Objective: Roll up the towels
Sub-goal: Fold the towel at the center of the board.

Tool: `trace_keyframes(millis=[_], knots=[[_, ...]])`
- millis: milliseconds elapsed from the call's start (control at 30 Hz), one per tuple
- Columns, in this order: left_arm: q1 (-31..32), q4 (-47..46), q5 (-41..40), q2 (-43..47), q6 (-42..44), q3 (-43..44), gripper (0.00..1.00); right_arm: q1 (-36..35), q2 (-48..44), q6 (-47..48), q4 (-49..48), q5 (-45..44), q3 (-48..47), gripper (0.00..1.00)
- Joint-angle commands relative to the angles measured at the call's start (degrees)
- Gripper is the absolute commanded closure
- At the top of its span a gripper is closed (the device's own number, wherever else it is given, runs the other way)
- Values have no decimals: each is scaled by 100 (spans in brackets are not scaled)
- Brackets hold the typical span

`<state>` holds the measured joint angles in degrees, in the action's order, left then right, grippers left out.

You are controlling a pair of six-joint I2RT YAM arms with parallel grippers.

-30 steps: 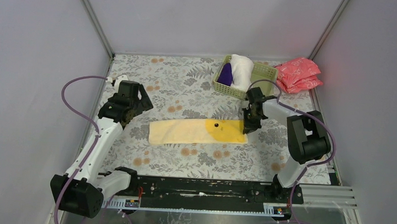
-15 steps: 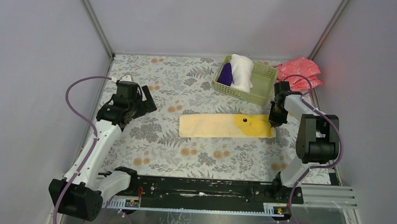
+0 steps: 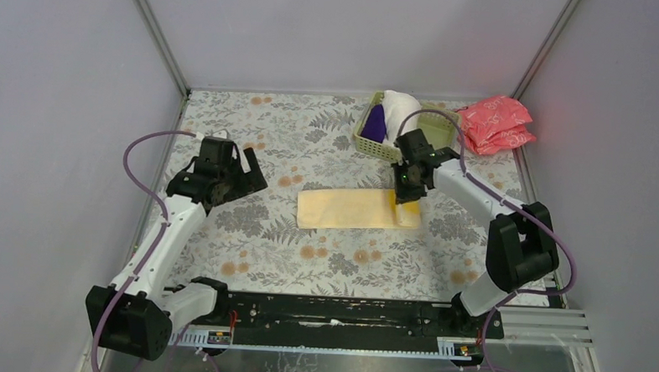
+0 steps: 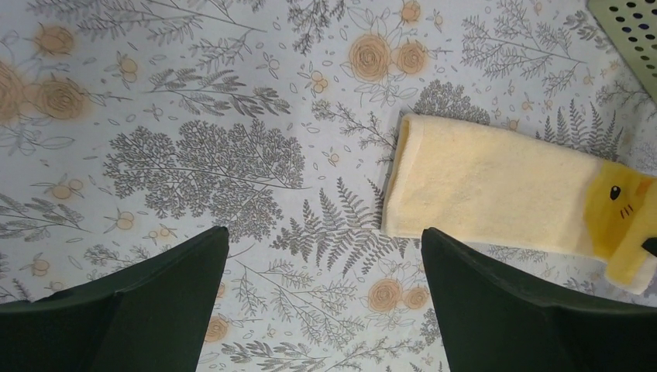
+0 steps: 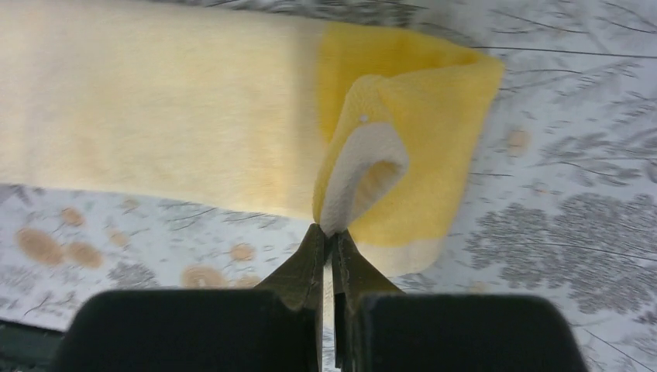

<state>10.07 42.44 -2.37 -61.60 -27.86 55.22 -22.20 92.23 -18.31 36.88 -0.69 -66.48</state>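
Table (image 3: 252, 149): flat, flower and leaf print.
Yellow towel (image 3: 346, 210): long, soft, fuzzy strip, flat in middle of table; darker right end curled up and over.
Green basket (image 3: 370, 146): plastic, holes in sides, at back.
White towel (image 3: 401, 114): fat fluffy roll in basket.
Purple towel (image 3: 376, 121): small, beside it.
Right gripper (image 5: 329, 232): thin fingers pinching curled towel end.
Left gripper (image 4: 325, 240): spread wide, holding nothing.
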Motion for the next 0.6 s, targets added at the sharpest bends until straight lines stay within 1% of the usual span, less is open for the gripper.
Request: trace_keyframes(millis=[0,133,300,567], knots=[[-40,-227,445,-150,-168,-176,5,-658,65,-526,-163,563,-508,100],[-42,-297,590,-253,-220,-276,5,-1158,348,-831,-365,836,-877,100],[-40,-322,656,-339,-229,-340,5,-1690,929,-1093,-508,980,-1423,100],[-40,-409,759,-467,-238,-419,6,-2245,1548,-1496,-821,1048,-2018,100]])
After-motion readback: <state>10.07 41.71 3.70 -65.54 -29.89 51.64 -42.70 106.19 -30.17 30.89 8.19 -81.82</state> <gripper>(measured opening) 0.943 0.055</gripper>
